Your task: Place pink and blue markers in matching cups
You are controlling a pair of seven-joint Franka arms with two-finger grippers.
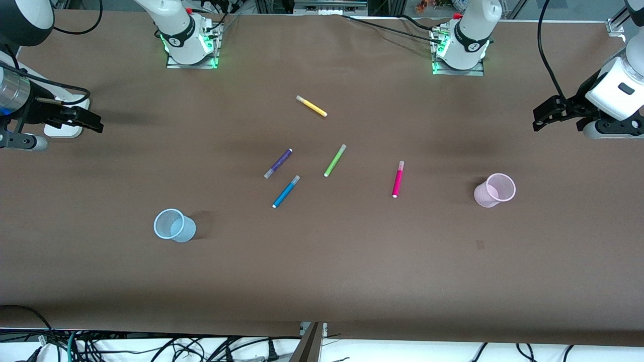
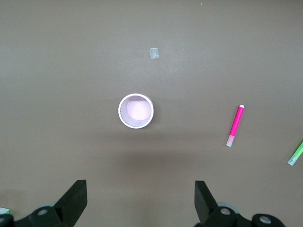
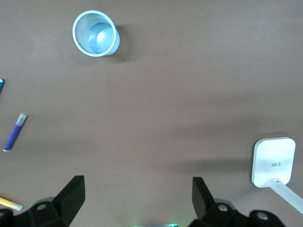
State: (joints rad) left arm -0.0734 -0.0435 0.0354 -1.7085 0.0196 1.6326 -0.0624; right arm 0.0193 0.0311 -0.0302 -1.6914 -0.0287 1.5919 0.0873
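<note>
The pink marker [image 1: 398, 179] lies flat between the table's middle and the upright pale pink cup [image 1: 495, 190], which stands toward the left arm's end. The blue marker [image 1: 286, 191] lies near the middle. The pale blue cup [image 1: 174, 225] stands upright toward the right arm's end, nearer to the front camera. My left gripper [image 1: 542, 118] hangs open and empty high over the left arm's end; its wrist view shows the pink cup [image 2: 136, 110] and pink marker [image 2: 236, 125]. My right gripper [image 1: 94, 123] hangs open and empty over the right arm's end; its wrist view shows the blue cup [image 3: 96, 34].
A dark purple pen [image 1: 278, 163], a lime-green pen [image 1: 335, 160] and a yellow pen [image 1: 312, 106] lie near the middle, farther from the front camera than the blue marker. A white device [image 1: 63, 131] lies under the right gripper. A small tape patch [image 1: 480, 245] is stuck near the pink cup.
</note>
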